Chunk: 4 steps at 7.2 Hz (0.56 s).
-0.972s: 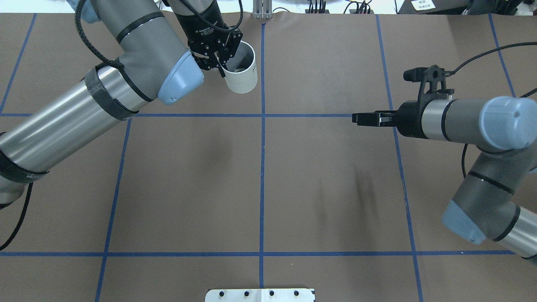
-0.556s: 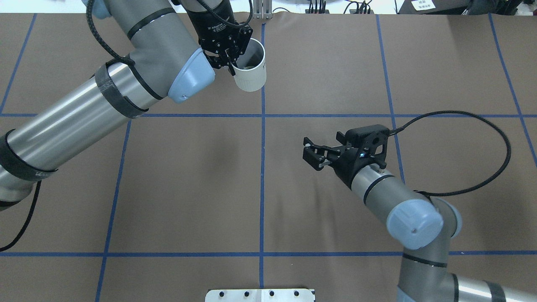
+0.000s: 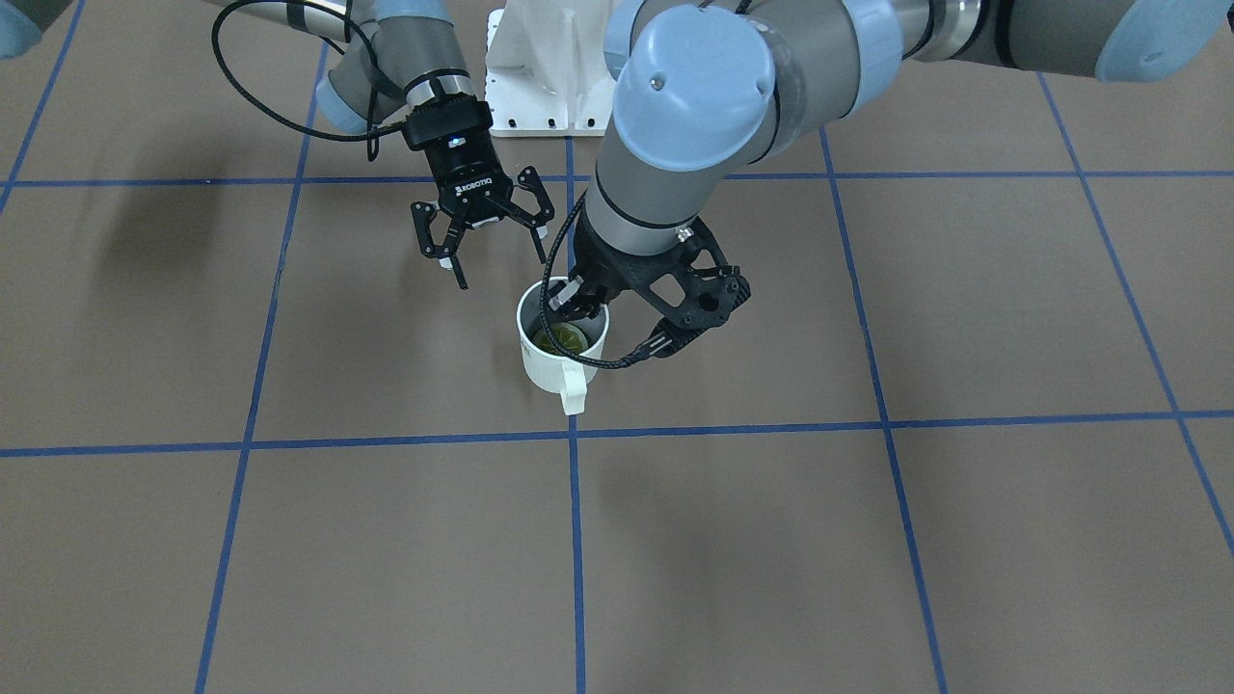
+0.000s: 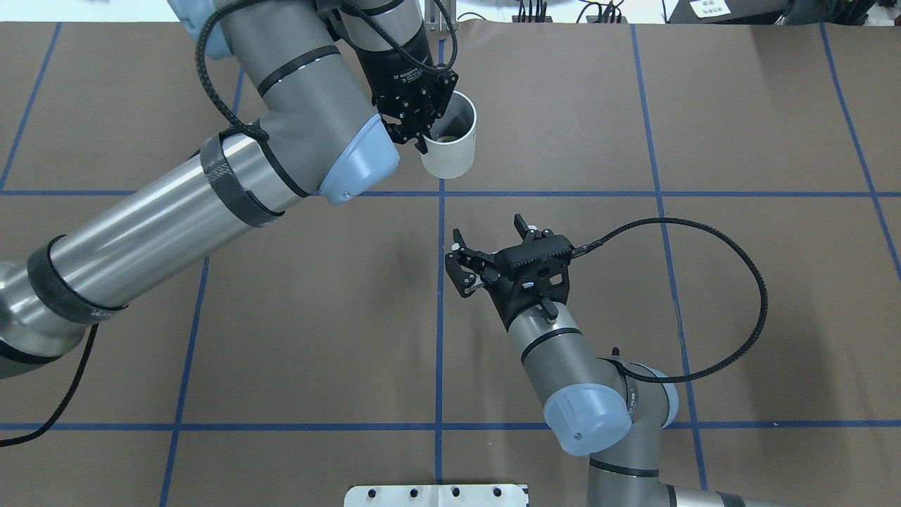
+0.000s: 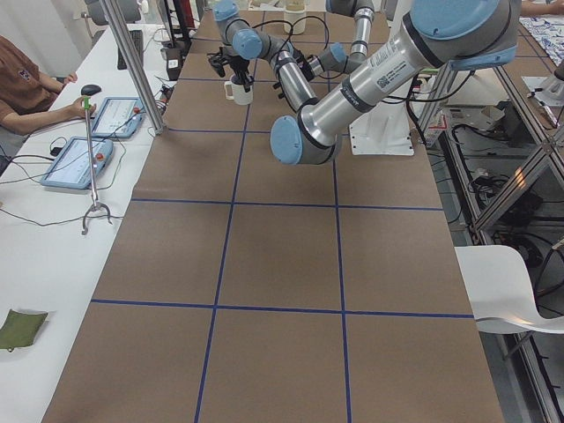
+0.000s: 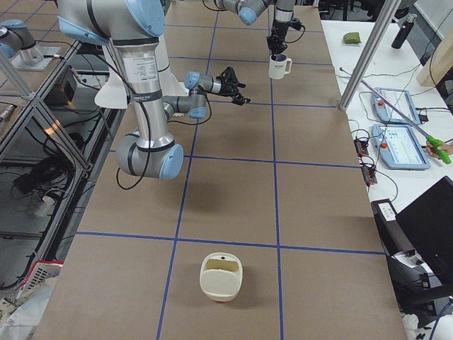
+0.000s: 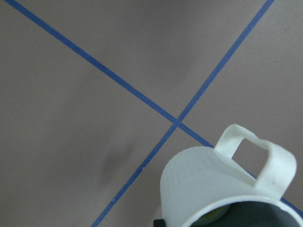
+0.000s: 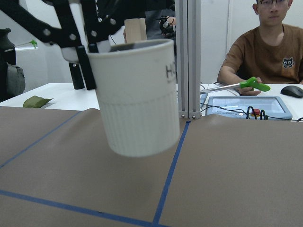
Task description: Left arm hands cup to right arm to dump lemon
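**Chief:** Risks?

**Inspector:** Three. The left gripper (image 3: 578,304) pinches only the rim of the cup (image 4: 450,151), one finger inside and one outside, so a knock from the other gripper could twist it loose. Letting go before a second firm grip would drop it. The cup hangs slightly tilted (seen from the right wrist), so more tipping may spill the lemon (image 3: 561,337) early.

**Chief:** Positions?

**Inspector:** The cup is airborne, roughly over the tape cross (image 4: 441,193), handle pointing away from the robot, lemon at its bottom. The right gripper (image 3: 501,268) is on the robot's side of that cross, short of the cup, jaws spread wide and empty, aimed at the cup's wall. The left wrist points down onto the rim.
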Motion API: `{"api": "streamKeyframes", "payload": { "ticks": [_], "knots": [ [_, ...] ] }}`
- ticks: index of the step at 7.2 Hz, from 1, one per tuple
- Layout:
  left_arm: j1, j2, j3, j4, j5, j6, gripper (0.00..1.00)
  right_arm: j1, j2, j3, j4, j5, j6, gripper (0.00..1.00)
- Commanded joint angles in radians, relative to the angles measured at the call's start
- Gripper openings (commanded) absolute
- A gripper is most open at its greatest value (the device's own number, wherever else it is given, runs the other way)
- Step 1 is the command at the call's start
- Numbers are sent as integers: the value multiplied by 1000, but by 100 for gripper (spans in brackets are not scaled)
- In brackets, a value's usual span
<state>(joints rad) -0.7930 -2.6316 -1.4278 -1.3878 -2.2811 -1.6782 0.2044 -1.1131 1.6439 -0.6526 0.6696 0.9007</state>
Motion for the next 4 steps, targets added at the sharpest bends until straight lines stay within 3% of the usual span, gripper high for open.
{"api": "streamKeyframes", "payload": {
  "ticks": [1,4],
  "knots": [
    [32,-16,0,1,11,-57,0,1,32,-33,-1,-59,-14,98],
    [72,-19,-3,33,55,-57,0,7,35,-38,-1,-97,-14,98]
  ]
}}
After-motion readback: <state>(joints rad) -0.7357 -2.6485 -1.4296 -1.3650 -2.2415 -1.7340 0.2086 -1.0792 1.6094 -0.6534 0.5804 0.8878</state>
